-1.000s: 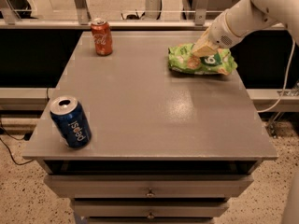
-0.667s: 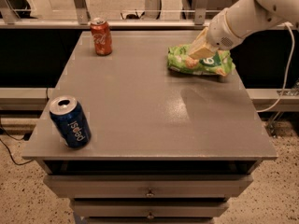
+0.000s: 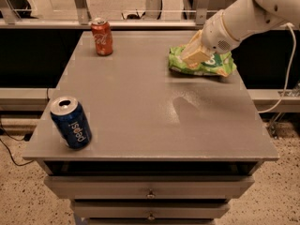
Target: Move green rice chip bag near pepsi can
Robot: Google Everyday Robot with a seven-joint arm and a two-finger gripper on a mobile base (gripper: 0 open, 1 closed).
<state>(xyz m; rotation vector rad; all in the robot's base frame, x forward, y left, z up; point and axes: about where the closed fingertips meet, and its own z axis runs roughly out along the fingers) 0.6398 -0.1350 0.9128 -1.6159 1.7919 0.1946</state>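
The pepsi can (image 3: 71,124) stands at the table's (image 3: 140,102) front left corner, and a red can (image 3: 101,37) stands at back left. The green rice chip bag (image 3: 214,65) lies at back right, its long axis running left to right. The gripper (image 3: 193,56) is above its left part; it does not grip the bag.

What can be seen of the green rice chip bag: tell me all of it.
The green rice chip bag is a crinkly, glossy light-green packet with white lettering and pale patches, wider than it is tall. It lies flattish at the far right of the grey table, close to the right edge. The gripper is above its left part and covers some of the print. It has no hold on the bag. Nothing touches the bag.
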